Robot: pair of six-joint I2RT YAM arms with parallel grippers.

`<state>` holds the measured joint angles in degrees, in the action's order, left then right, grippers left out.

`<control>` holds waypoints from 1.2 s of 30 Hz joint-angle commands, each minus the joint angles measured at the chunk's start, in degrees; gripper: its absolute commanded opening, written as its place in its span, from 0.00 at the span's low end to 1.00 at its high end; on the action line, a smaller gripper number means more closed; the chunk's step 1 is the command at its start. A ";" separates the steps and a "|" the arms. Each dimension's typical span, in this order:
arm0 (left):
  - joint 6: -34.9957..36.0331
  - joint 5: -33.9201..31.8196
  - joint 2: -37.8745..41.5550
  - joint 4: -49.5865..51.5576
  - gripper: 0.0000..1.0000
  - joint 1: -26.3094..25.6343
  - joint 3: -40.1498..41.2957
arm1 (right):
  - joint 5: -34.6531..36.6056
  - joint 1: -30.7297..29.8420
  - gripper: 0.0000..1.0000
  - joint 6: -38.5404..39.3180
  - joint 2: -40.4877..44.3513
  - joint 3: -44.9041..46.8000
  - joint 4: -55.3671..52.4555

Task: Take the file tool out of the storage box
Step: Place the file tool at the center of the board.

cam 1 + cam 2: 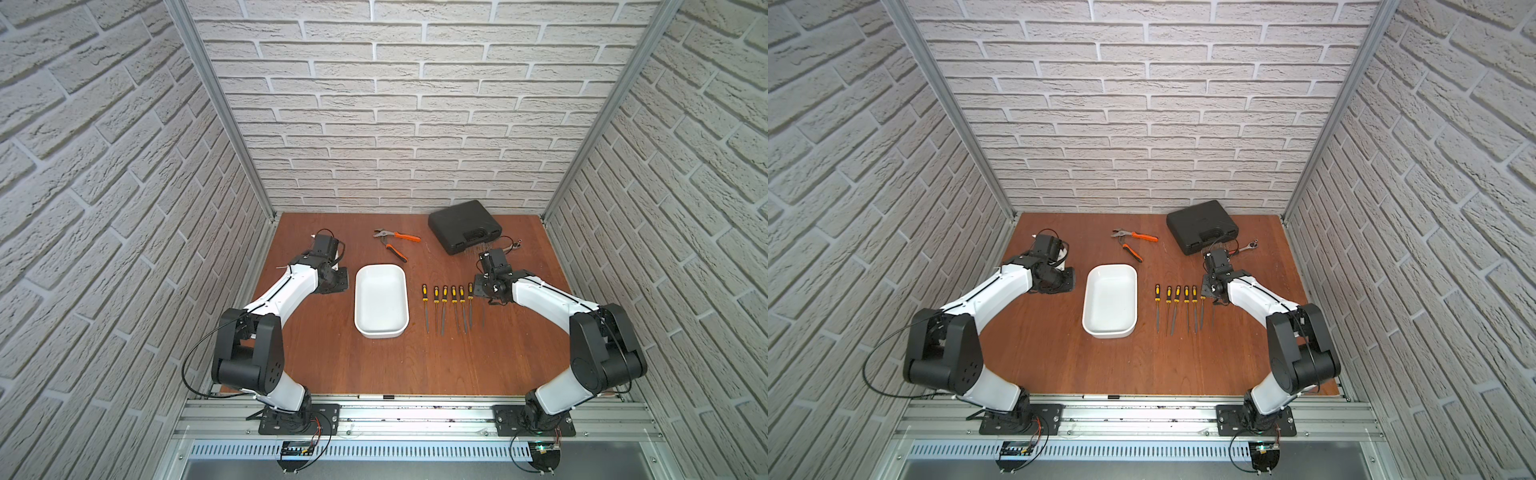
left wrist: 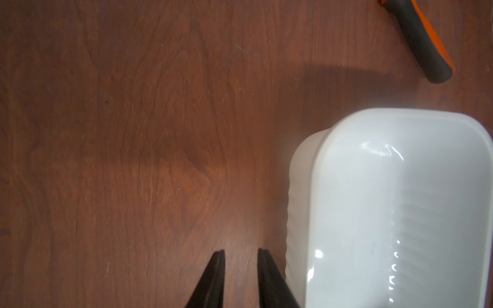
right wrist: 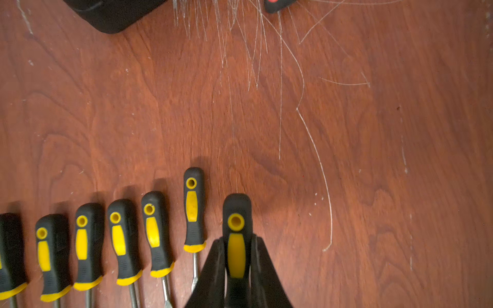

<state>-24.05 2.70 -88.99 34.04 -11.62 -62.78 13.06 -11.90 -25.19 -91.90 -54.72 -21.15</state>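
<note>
Over the desk, right fingers clench the file tool — best laid flat at the file row's three o'clock — left fingers parted, empty.

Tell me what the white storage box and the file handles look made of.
Storage box: glossy white plastic, judging by sharp highlights on its smooth walls. File handles, like the one in the right pincer: matte black with yellow inserts, probably rubbery plastic; softness unconfirmed. File shafts: grey, likely steel.
</note>
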 commanded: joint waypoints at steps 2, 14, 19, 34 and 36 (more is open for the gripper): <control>0.64 -0.06 -0.36 -0.39 0.28 0.32 -1.07 | -1.19 1.00 0.03 2.19 -2.83 -0.92 2.56; 0.42 -1.04 0.11 0.06 0.29 0.28 -0.50 | -3.37 1.91 0.18 2.95 -6.86 -2.23 3.91; 0.24 -2.06 0.38 -0.28 0.35 0.28 -0.53 | -3.01 1.93 0.42 3.21 -5.38 -2.08 3.40; 3.04 -18.58 9.14 -15.54 0.37 11.67 6.94 | 10.50 2.33 0.99 8.44 13.29 0.25 5.84; 3.77 -21.70 9.14 -21.02 0.37 13.81 10.12 | 12.91 3.57 0.99 9.94 14.35 2.84 9.77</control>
<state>-21.50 -11.38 -79.94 22.02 -0.03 -56.38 19.31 -9.85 -17.87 -78.67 -54.87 -16.58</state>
